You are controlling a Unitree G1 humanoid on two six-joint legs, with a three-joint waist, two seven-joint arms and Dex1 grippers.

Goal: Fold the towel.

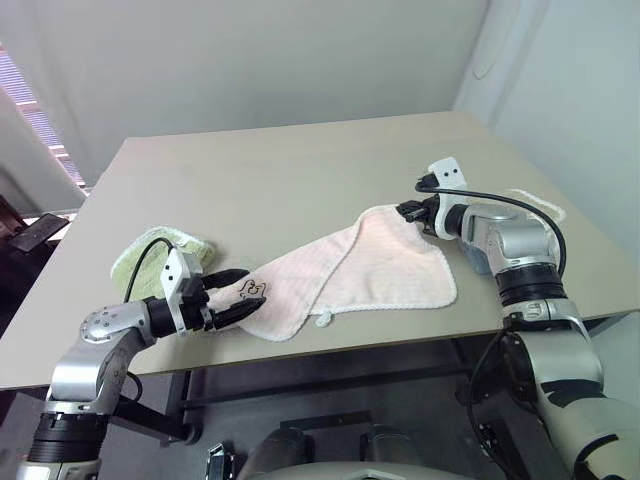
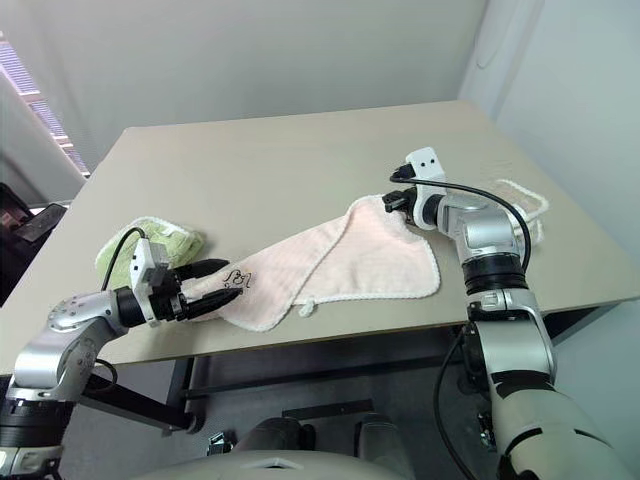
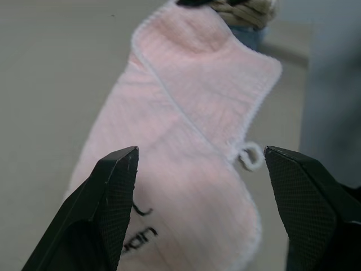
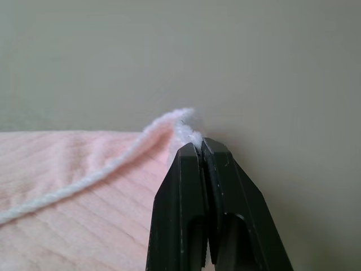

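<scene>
Pink towel (image 1: 350, 270) lies stretched across the near half of the table (image 1: 300, 170), partly folded over itself, its white scalloped trim running around the edge and a small white loop (image 1: 324, 318) hanging at the near edge. Its far corner is lifted off the tabletop, pinched between the clenched fingers of the right gripper (image 1: 408, 211); the right wrist view shows the white trim caught at the fingertips. The other end, bearing the dark embroidered logo (image 1: 250, 291), rests flat by the left gripper (image 1: 236, 294), whose fingers stand spread apart over that end without clamping it. A green cloth (image 1: 150, 255) lies just beside the left gripper. A beige towel (image 1: 540, 205) sits behind the right arm.
</scene>
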